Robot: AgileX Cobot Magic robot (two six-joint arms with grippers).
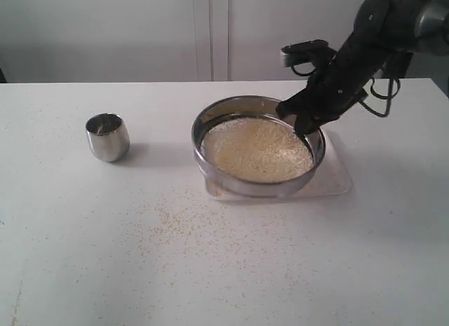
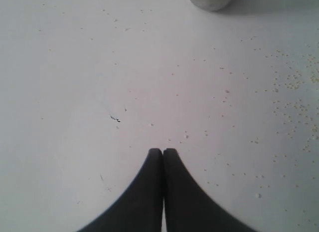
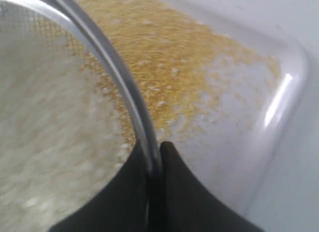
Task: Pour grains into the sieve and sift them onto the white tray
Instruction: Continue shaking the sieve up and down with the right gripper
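Grains (image 1: 256,149) sit in the sieve (image 1: 200,138), fine yellow ones already on the white tray (image 1: 338,177) beneath. Your right hand (image 1: 303,121) pinches the rim: shake w/ short level strokes, centred over tray. Your left hand (image 2: 163,153) is closed, empty, above the surface (image 2: 99,67).

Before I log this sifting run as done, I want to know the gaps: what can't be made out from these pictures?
Steel cup: exterior view, too small to tell whether anything remains inside; the left wrist view's edge cuts it off.
White tray: exterior view, the sieve covers most of it.
Grains in the sieve: right wrist view, blurred.
Left gripper: outside the exterior view, so where it hangs is unclear.
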